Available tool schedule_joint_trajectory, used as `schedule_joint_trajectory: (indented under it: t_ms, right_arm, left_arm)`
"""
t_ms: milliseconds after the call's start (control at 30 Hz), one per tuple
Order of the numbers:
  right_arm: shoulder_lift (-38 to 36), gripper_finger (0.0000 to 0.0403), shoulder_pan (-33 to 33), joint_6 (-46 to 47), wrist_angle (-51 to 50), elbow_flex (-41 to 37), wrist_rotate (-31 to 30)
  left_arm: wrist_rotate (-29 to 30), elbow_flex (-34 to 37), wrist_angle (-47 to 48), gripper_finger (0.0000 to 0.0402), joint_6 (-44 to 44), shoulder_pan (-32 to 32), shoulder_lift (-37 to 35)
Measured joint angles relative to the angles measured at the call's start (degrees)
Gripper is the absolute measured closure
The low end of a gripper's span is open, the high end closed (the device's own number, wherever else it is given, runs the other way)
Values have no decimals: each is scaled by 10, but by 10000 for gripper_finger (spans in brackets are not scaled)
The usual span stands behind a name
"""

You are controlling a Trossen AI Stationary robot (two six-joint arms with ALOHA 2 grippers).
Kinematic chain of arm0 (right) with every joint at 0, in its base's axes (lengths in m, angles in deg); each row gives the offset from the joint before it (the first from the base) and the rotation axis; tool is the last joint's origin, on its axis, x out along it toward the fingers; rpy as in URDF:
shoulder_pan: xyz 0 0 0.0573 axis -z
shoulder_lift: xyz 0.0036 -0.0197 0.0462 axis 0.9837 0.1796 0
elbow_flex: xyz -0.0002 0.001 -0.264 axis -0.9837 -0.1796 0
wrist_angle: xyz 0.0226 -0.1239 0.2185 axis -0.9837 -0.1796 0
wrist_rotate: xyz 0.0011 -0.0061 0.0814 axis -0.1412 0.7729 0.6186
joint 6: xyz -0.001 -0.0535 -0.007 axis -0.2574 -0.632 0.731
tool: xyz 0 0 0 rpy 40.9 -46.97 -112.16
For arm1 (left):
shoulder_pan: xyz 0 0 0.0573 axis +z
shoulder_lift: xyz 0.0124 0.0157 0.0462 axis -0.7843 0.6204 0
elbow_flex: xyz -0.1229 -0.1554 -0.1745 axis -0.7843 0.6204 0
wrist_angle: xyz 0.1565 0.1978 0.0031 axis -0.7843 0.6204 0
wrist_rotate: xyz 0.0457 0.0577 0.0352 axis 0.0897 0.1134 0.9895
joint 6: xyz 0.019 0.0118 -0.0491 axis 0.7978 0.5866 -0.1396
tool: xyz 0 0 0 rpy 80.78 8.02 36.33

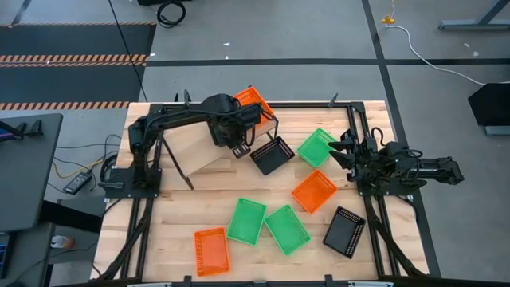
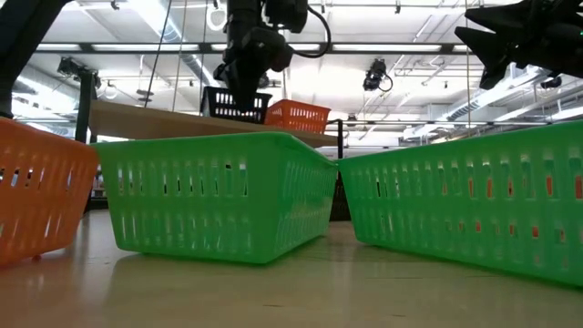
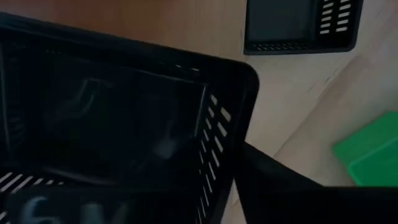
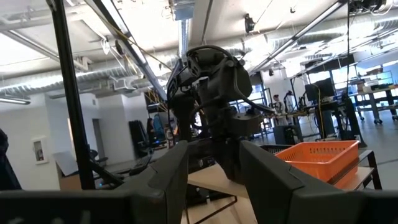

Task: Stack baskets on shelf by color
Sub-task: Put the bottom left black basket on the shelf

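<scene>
Care is needed as the left gripper (image 1: 237, 142), fingers pinching a black mesh plastic basket (image 2: 235, 103), sets it flat on the light wooden shelf (image 1: 194, 148) beside the orange mesh basket (image 1: 255, 102), while the right gripper (image 1: 344, 148) waits, fingers spread.

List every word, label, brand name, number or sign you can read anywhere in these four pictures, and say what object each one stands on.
None can be read.
The green baskets, orange baskets and black baskets carry no visible label.
The shelf shows no markings.
Pale marks low in the left wrist view, by the black basket in the left gripper: too blurred to read.
A small wall panel in the right wrist view: too small to read.
</scene>
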Motion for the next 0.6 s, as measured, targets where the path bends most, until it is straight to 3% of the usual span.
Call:
schedule_joint_trajectory:
  t_ms: [133,300,433,600]
  right_arm:
    - [0,251,0,0,0,0,0]
    - [0,251,0,0,1,0,0]
    - [0,251,0,1,8,0,6]
    - [0,251,0,16,9,0,17]
  left_arm:
    - [0,-4,7,272,-2,0,0]
    - [0,-61,20,255,-14,-3,0]
    - [9,-110,58,258,-27,-6,-2]
    - [-5,-93,81,269,-41,-10,-2]
